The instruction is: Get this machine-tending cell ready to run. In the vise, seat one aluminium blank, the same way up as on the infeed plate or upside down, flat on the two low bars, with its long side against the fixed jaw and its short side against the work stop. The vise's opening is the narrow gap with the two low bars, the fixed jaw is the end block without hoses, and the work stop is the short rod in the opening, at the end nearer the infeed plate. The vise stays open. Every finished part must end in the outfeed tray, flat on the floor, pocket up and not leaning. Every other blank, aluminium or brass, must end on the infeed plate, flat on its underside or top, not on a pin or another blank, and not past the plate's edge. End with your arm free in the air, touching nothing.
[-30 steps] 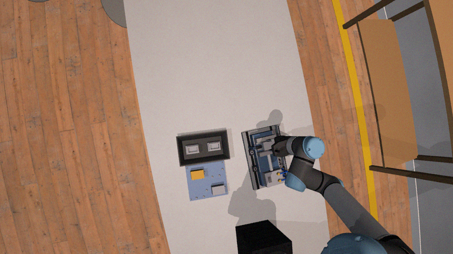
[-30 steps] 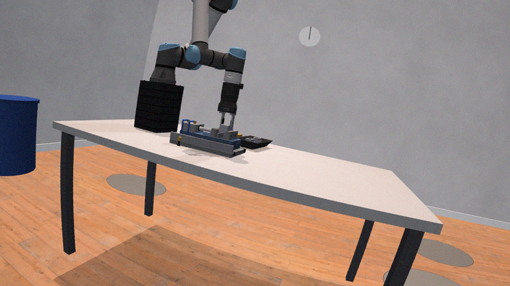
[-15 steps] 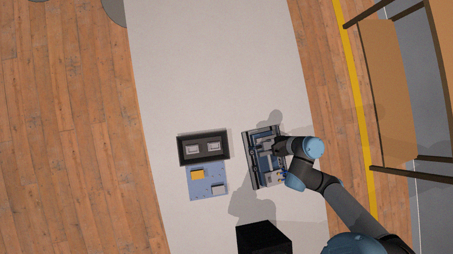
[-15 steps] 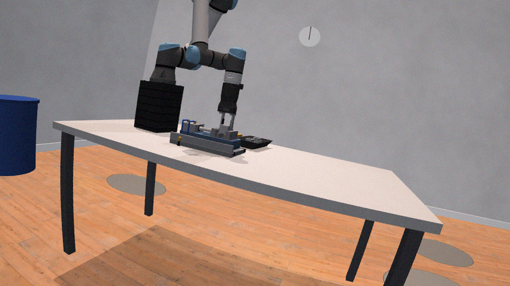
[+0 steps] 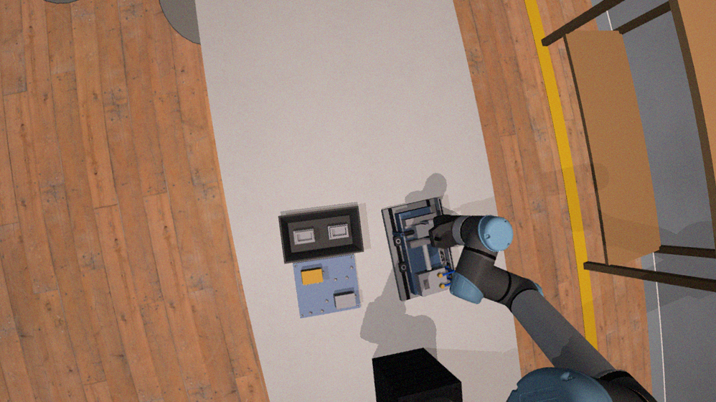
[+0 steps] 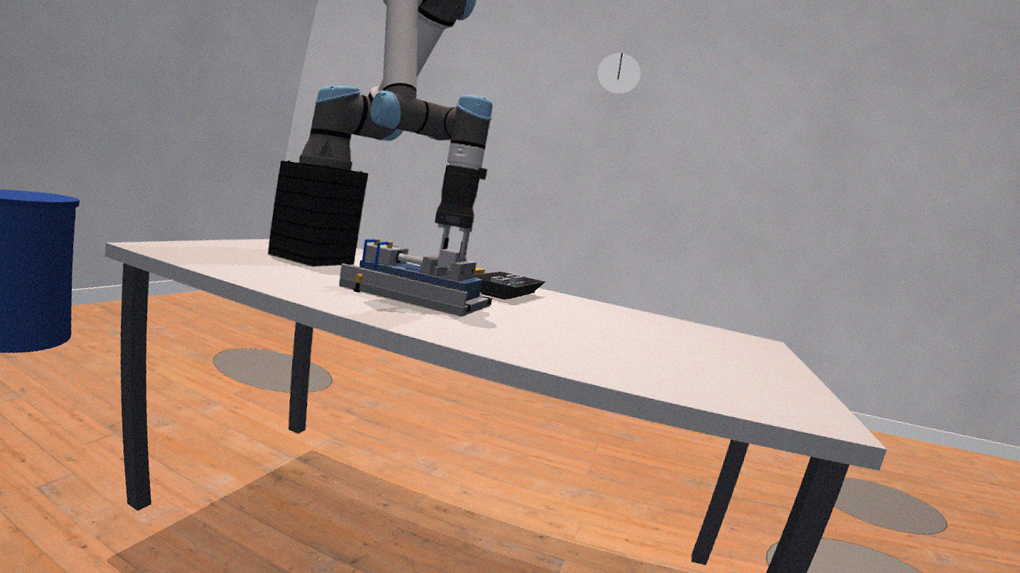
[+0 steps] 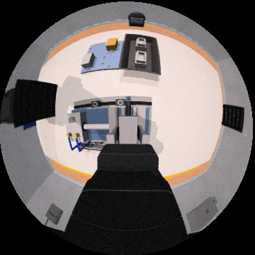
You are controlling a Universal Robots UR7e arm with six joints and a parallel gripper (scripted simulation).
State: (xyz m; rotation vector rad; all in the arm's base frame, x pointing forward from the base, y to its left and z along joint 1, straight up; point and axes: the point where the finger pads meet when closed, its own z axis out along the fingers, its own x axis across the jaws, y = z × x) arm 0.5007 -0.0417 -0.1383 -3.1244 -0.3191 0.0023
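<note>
Grey aluminium rectangular blank [image 7: 127, 129]: item in hand. I have the black two-finger gripper [image 6: 452, 232] clamped on it, directly above the opening of the blue-and-grey machine vise [image 6: 416, 281]. I judge it rigid, fairly heavy for its size, smooth-faced and liable to slip; best taken across its short width at mid-length. Beyond the gripper: orange brass block [image 7: 111, 44] and second grey blank [image 7: 87, 60] on the pale-blue infeed plate [image 7: 103, 64]; two pocketed finished parts [image 7: 141, 57] in the dark outfeed tray [image 7: 126, 53].

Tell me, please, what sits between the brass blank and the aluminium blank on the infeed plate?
Only bare infeed plate separates brass blank and aluminium blank, per the top view.
</note>
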